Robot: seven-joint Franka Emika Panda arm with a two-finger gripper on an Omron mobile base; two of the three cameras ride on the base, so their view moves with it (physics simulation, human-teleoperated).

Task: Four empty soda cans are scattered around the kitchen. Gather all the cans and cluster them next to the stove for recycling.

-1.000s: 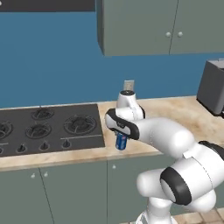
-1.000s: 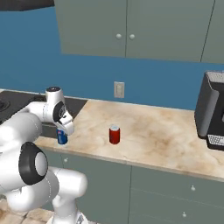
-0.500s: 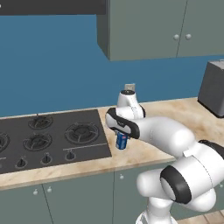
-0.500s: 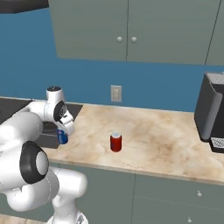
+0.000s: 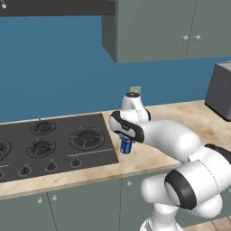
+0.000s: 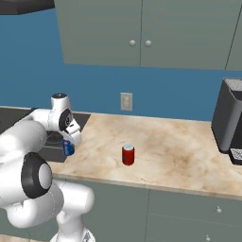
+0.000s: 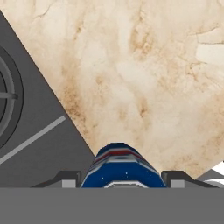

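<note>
My gripper [image 5: 127, 143] is shut on a blue soda can [image 5: 126, 145], held upright a little above the beige counter just right of the black stove [image 5: 49, 144]. From the right base view the same blue can [image 6: 68, 148] hangs under the hand [image 6: 70, 140] at the cooktop's edge [image 6: 56, 151]. In the hand view the blue can [image 7: 119, 168] sits between the two dark fingertips [image 7: 65, 179], over the counter beside the stove's corner [image 7: 30, 127]. A red soda can [image 6: 128, 154] stands alone on the counter, well to the right of the gripper.
A dark appliance [image 6: 230, 120] stands at the counter's right end. Grey wall cabinets [image 5: 167, 27] hang above. A wall outlet [image 6: 125, 101] sits on the blue backsplash. Bare counter [image 6: 175, 146] stretches between the red can and the appliance.
The base has driven on, so the whole scene shifted in both base views. The gripper keeps its hold on the blue can beside the stove.
</note>
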